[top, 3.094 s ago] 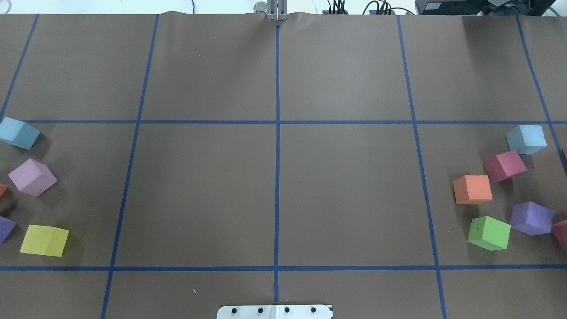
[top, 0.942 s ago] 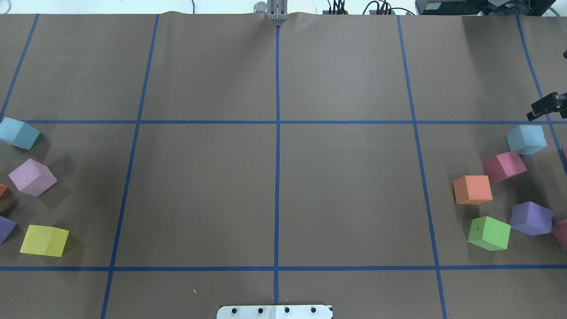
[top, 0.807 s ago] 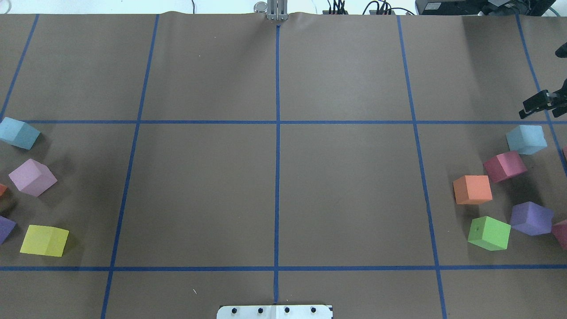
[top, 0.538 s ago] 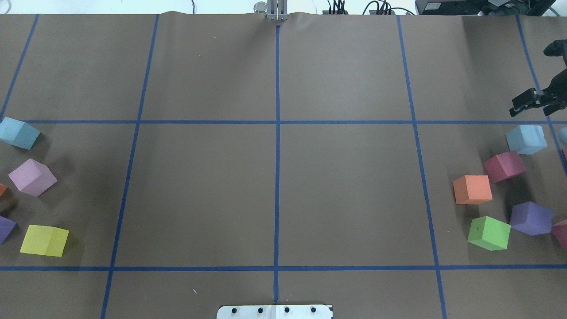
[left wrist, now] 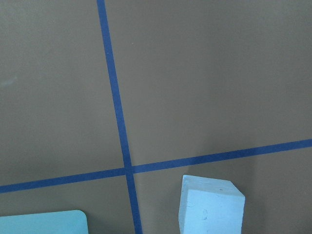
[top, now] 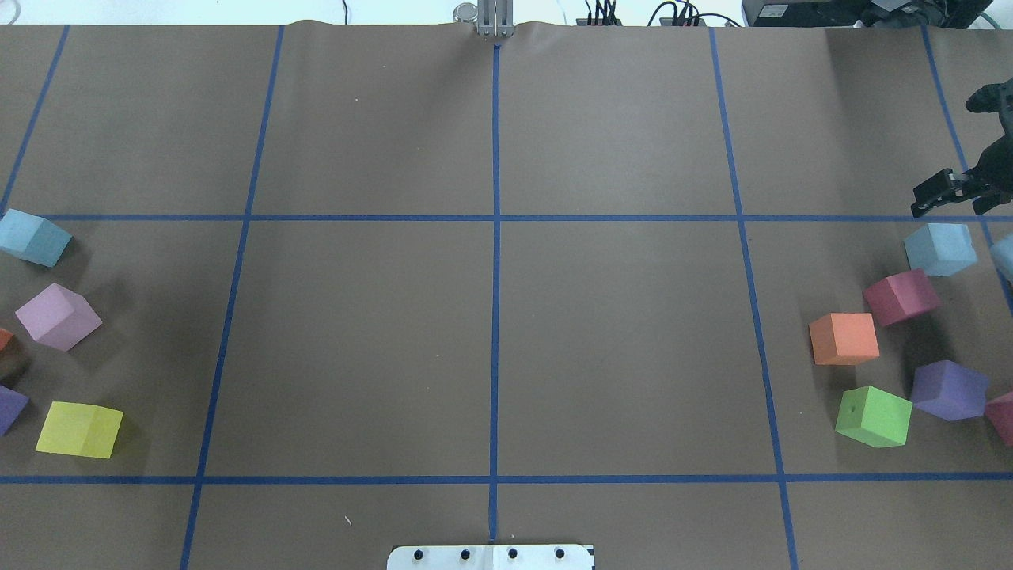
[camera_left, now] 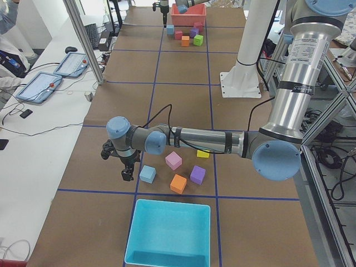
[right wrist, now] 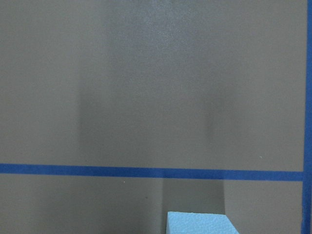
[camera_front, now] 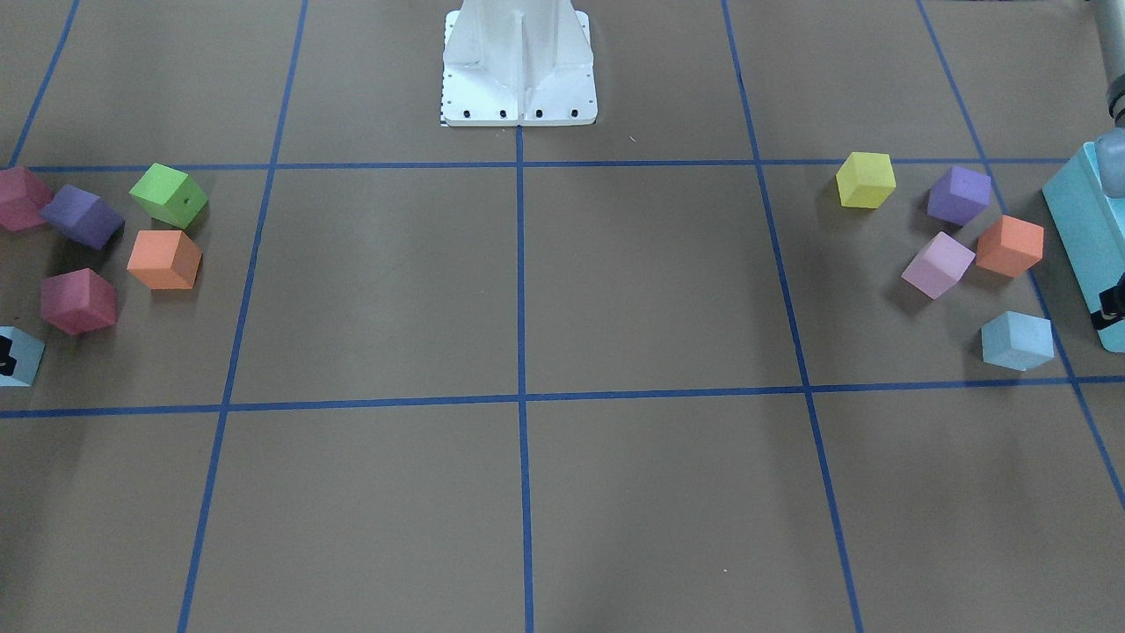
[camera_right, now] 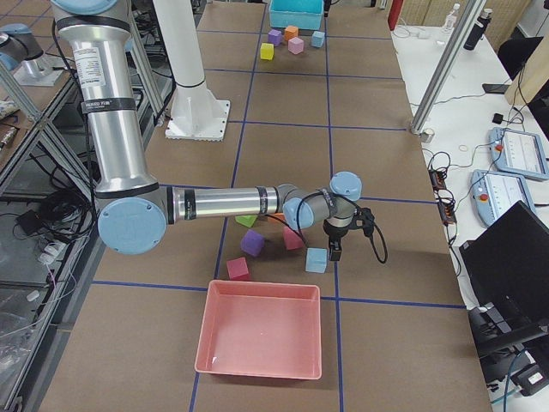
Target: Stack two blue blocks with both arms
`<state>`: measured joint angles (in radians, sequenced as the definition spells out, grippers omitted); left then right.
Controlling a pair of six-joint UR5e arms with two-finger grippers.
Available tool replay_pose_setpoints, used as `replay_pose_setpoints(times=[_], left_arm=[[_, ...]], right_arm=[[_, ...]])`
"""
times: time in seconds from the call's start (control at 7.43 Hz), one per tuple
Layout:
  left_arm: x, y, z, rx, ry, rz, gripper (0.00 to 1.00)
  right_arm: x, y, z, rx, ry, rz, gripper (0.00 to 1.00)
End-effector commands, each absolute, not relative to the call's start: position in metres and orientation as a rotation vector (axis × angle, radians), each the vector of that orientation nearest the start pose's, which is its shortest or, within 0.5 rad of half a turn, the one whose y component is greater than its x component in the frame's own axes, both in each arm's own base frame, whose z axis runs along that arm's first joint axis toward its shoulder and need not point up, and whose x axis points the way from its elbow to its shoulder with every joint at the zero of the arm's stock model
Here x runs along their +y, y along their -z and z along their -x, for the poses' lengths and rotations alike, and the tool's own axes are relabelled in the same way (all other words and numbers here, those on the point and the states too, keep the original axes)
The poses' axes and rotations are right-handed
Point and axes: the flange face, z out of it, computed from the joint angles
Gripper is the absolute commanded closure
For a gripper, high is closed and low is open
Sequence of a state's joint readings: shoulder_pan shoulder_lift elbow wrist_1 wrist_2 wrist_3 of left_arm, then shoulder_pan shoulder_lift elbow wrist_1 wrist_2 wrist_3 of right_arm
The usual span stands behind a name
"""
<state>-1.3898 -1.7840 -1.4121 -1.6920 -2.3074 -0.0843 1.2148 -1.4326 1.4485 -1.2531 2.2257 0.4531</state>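
One pale blue block lies at the table's left end; it also shows in the front view, the left view and the left wrist view. The other blue block lies at the right end, also in the right view and the right wrist view. My right gripper hovers just beyond that block at the frame edge. My left gripper hangs beside the left block. Both grippers are open. Neither holds anything.
Pink, yellow and purple cubes lie near the left block. Crimson, orange, green and purple cubes lie near the right block. A turquoise bin and a red bin stand at the table's ends.
My right gripper has come into the overhead view from the right edge and moved left, to just beyond the right blue block. No block has moved.
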Motion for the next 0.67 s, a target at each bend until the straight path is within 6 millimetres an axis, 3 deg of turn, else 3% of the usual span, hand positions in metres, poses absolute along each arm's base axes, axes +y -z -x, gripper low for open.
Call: replay_pose_setpoints(times=[0.0,0.54], left_arm=[[-0.595,-0.6112,-0.0414,0.751,-0.158,-0.071,0.01],[-0.595,-0.6097,-0.0415,0.753,-0.157,-0.072,0.01]], right_arm=[[-0.5508,-0.639,0.1303,-0.723,0.022,-0.058,0.0],[-0.5469,-0.648,0.1327,-0.725,0.026,-0.051,0.0]])
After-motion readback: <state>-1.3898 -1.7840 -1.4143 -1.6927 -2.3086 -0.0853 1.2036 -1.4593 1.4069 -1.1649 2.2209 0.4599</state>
